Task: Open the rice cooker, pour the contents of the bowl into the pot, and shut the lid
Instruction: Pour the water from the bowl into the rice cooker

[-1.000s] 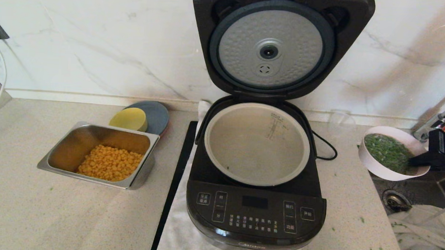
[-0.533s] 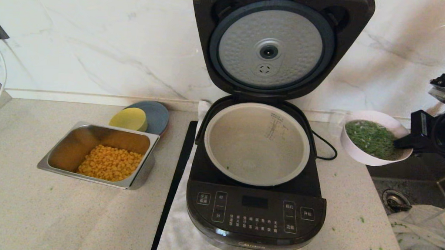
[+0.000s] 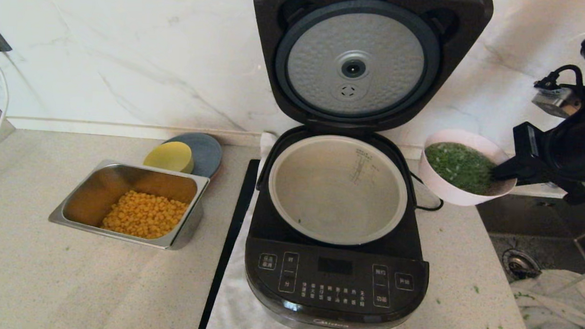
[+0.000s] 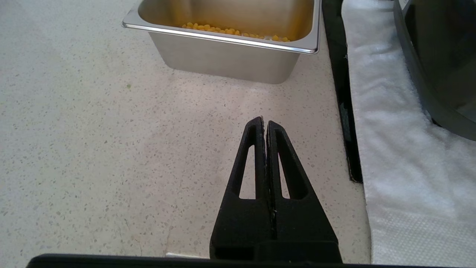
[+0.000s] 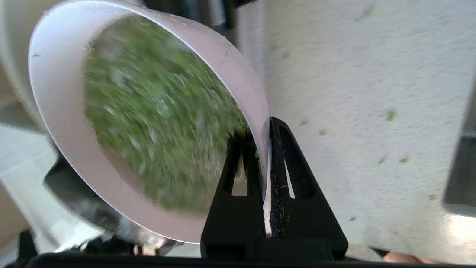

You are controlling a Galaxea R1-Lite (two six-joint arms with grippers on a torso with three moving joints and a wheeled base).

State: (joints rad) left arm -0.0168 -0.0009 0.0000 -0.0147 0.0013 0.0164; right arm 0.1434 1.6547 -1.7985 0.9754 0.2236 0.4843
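While one right tool (image 5: 264, 128) pinches — one bowl (image 3: 447, 189).

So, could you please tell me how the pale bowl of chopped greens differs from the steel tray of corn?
The bowl is round, pinkish-white and filled with green bits; the steel tray is rectangular, metallic and only partly covered by yellow corn. The bowl is held in the air beside the rice cooker, its rim pinched by the right pincer, whereas the tray rests on the counter with no pincer on it. Both are open containers of loose food.

Black rice cooker (image 3: 336, 263), lid (image 3: 369, 60) upright, grey pot (image 3: 338, 190) near-empty, pink-white bowl (image 3: 447, 192) of green contents (image 3: 460, 166) aloft beside it
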